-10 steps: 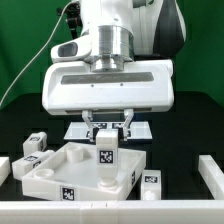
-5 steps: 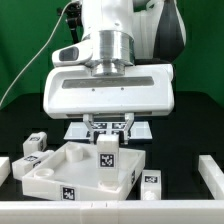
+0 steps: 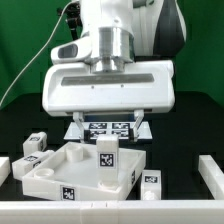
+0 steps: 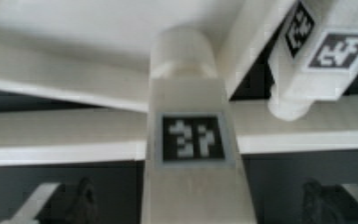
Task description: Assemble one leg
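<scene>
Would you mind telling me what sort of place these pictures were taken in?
Most likely a robotics lab bench for assembly trials: a green backdrop behind a black table, a fixed marker board, and fiducial tags on the leg and other parts.

Exterior low, frontal; wrist downward; both see leg [image 3: 107, 158] [image 4: 195, 110].

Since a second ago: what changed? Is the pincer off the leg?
Yes. The pincer let go of the leg and spread wider. The leg stayed upright on the square panel, and the loose legs around the panel did not move.
</scene>
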Controlling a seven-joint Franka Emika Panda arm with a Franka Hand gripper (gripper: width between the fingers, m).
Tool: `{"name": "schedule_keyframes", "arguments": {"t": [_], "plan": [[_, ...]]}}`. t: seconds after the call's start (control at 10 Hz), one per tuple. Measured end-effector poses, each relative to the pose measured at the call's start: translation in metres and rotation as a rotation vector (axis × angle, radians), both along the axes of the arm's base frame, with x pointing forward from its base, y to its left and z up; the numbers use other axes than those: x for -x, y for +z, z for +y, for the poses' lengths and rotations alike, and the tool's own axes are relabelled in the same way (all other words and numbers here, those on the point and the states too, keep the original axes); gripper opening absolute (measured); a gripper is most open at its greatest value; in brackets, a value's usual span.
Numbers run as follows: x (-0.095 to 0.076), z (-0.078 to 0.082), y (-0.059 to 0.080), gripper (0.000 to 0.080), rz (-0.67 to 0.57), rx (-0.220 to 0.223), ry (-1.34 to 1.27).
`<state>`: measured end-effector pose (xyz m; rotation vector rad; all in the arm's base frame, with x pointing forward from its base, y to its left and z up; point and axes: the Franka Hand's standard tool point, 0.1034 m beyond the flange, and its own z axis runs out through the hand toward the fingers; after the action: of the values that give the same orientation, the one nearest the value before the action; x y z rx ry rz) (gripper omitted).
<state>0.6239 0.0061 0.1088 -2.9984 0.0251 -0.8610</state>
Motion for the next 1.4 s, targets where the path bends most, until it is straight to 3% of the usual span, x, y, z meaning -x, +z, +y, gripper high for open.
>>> {"name": "schedule_keyframes", "arguments": {"t": [0.1, 0.3, 0.4, 0.6, 0.8, 1.0, 1.4], "plan": [[-0.005, 0.0, 0.009, 0.0635, 0.024, -0.008, 0.003], [-0.012, 0.001, 0.015, 0.0645, 0.053, -0.018, 0.009], [-0.006, 0.005, 0.009, 0.0649, 0.128, -0.034, 0.017], [-0.008, 0.013, 0.013, 0.0649, 0.279, -0.071, 0.04], [-0.006, 0.007, 0.008, 0.0649, 0.436, -0.098, 0.047], [-0.009, 0.01, 0.012, 0.0649, 0.58, -0.126, 0.01], [-0.013, 0.009, 0.011, 0.0649, 0.555, -0.122, 0.019]]}}
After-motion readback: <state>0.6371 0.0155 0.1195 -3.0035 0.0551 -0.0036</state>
